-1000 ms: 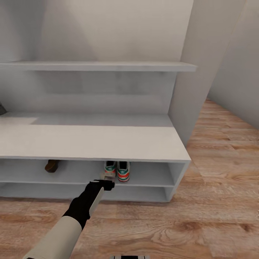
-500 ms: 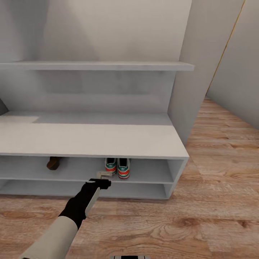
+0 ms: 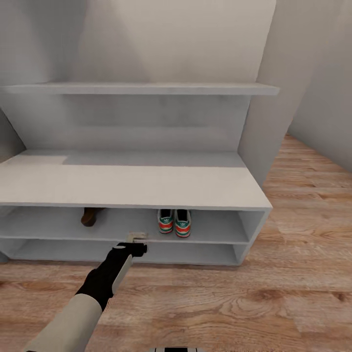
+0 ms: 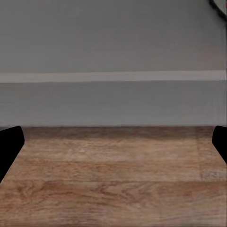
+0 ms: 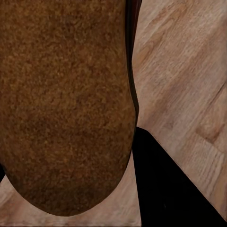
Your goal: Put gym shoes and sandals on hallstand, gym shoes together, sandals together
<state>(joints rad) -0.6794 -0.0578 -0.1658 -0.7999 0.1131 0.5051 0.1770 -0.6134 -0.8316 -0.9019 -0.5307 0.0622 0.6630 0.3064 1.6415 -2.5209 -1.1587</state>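
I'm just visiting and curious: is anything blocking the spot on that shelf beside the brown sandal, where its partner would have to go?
Nothing visible blocks it. On the hallstand's upper low shelf, the sandal sits toward the left and the gym shoes toward the right, with bare shelf between. The left gripper hangs in front of that gap; moving it aside would likely help.

I'm seeing the hallstand [image 3: 132,183] showing plain white, the gym shoes [image 3: 174,222] at center showing white with green stripes and red-orange heels, a sandal [image 3: 90,215] left of them showing dark reddish-brown, and the corridor floor [image 3: 274,293] showing light brown wood grain. In the right wrist view I'm seeing a speckled tan cork sole [image 5: 64,104].
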